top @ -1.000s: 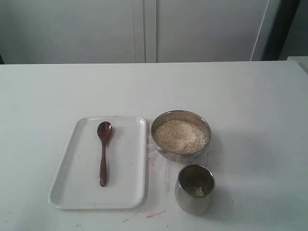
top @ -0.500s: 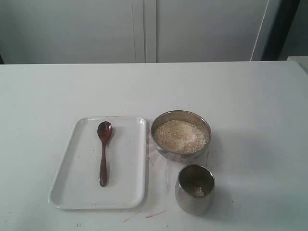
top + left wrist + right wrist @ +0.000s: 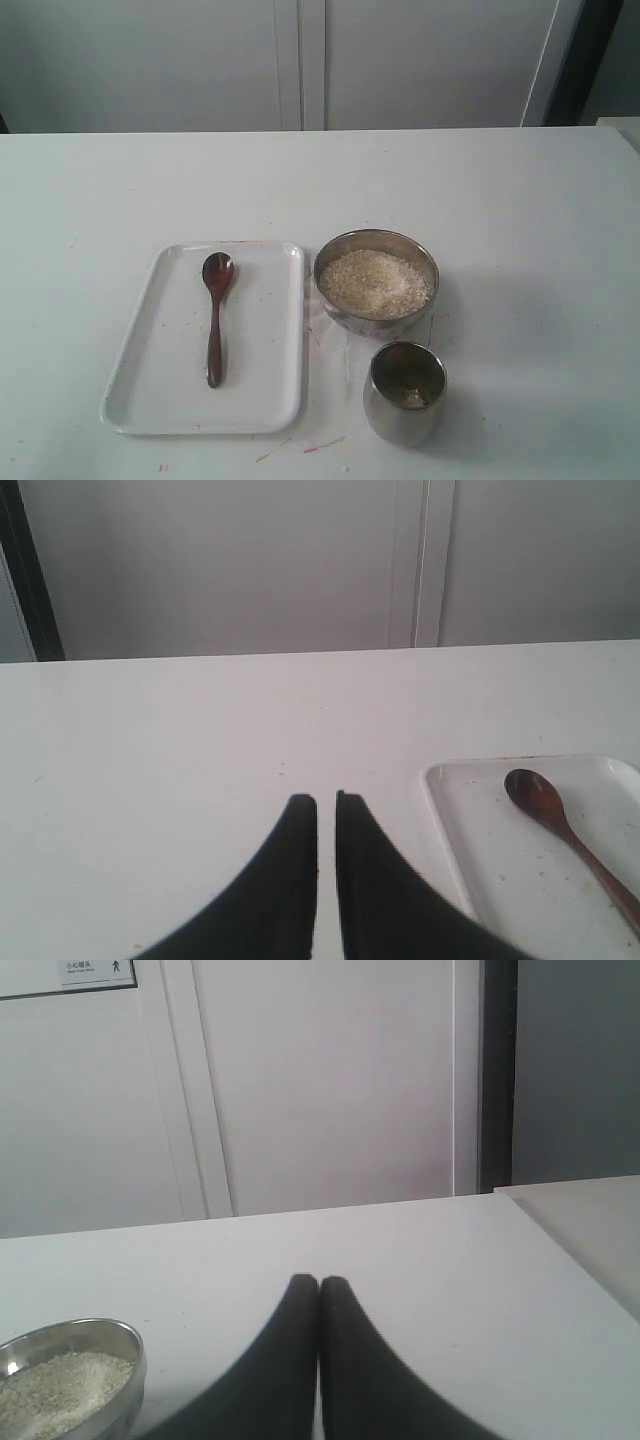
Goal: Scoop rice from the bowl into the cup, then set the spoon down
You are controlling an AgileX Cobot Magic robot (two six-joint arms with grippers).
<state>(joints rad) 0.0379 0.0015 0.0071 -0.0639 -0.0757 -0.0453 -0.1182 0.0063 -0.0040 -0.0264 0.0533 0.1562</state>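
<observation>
Exterior view: a dark wooden spoon (image 3: 214, 318) lies lengthwise on a white rectangular tray (image 3: 130, 400). Just beside it, a round steel bowl (image 3: 370, 325) holds granular rice (image 3: 375, 282). A steel cup (image 3: 403, 395) stands near the bowl on the white table (image 3: 500, 200).

Left wrist view: left gripper (image 3: 326, 800) nearly closed, thin slit, empty.

Right wrist view: right gripper (image 3: 319, 1280) fully closed, empty. White panelled wall (image 3: 330, 1080) behind.

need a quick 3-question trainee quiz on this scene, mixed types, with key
1. Fill in: the spoon lies on the white ____.
2. True or false: the bowl holds rice.
3. In the exterior view the cup stands: A) left of the spoon, B) beside the bowl, nearer the camera, C) inside the bowl.
Key: 1 tray; 2 true; 3 B.
</observation>
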